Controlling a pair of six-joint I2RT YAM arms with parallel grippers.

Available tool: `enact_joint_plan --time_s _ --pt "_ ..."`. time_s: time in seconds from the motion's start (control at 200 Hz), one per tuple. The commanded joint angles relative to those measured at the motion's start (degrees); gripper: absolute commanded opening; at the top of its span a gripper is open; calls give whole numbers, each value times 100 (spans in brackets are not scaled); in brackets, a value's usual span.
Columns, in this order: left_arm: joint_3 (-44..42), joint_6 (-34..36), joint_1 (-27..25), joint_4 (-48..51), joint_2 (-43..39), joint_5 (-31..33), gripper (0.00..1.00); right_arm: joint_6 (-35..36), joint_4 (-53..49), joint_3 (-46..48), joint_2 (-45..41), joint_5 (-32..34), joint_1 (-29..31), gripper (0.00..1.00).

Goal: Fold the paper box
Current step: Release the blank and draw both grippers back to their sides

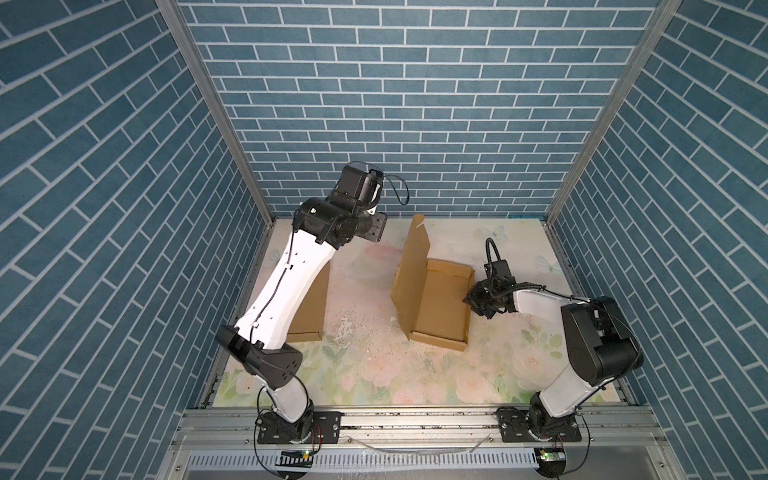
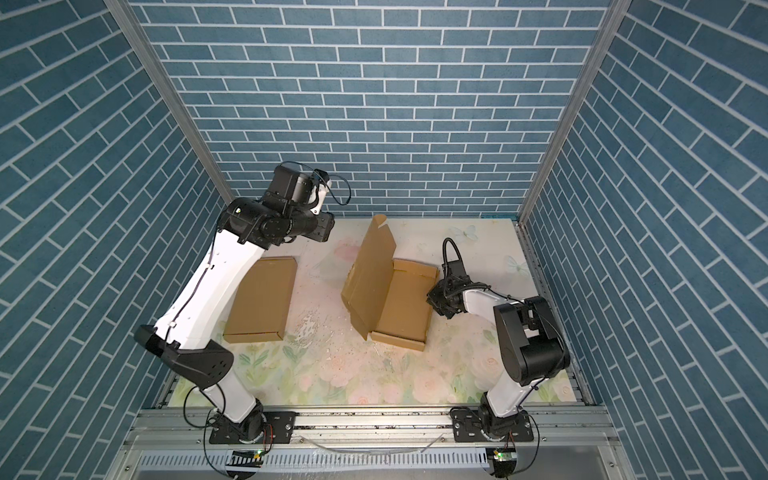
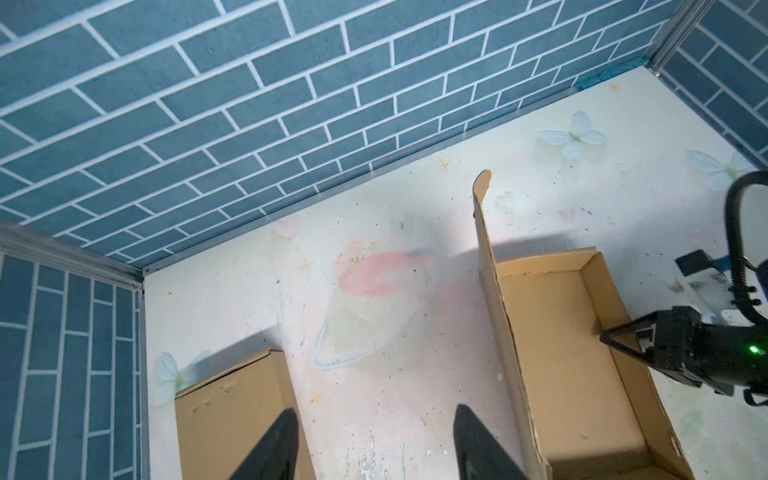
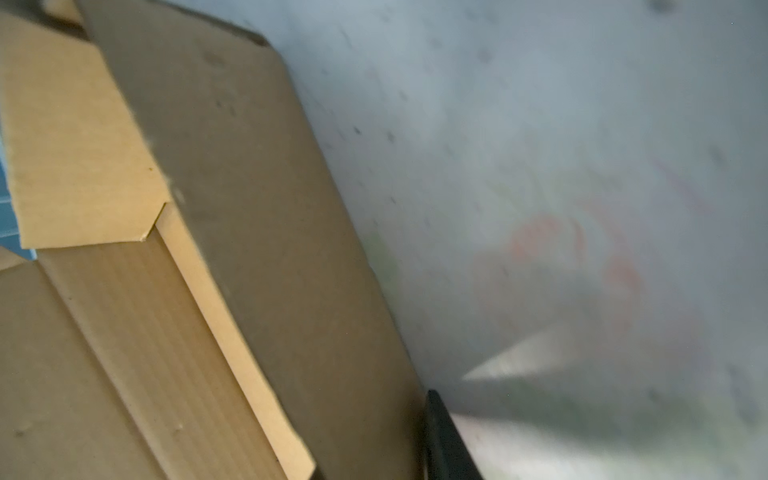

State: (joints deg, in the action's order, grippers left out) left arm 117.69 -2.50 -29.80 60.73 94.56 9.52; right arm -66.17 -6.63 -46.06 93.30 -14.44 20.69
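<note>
The paper box [image 1: 440, 303] [image 2: 405, 307] is an open brown cardboard tray right of the middle of the table, with its lid [image 1: 411, 266] [image 3: 494, 291] standing upright along its left side. My right gripper [image 1: 471, 299] [image 3: 619, 338] is low at the tray's right wall. In the right wrist view one dark finger [image 4: 444, 436] lies against the outside of that wall [image 4: 291, 249]; the cardboard hides the other finger. My left gripper [image 1: 380, 226] [image 3: 376, 411] hangs high near the back, left of the lid, open and holding nothing.
A second, closed flat cardboard box [image 2: 262, 299] [image 3: 224, 415] lies on the left, partly under my left arm. Blue brick walls close in the back and both sides. The floral table surface [image 1: 365, 316] shows between the two boxes and along the front.
</note>
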Motion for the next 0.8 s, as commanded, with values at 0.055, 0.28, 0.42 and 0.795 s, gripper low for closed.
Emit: enact_joint_plan --time_s 0.055,0.28,0.42,0.795 --pt "-1351 13 223 -1331 -719 160 70 -1325 452 393 -384 338 634 32" --pt "-2498 -297 797 -2016 -1425 -106 85 -141 -943 210 -1076 372 788 49" --pt "-2953 -873 1507 -2128 -1567 -1066 94 1510 -2388 -629 -1230 888 642 53" --pt "-4822 -1414 2499 -3875 -2341 -2503 100 3789 -3452 -2347 -773 1910 255 62"
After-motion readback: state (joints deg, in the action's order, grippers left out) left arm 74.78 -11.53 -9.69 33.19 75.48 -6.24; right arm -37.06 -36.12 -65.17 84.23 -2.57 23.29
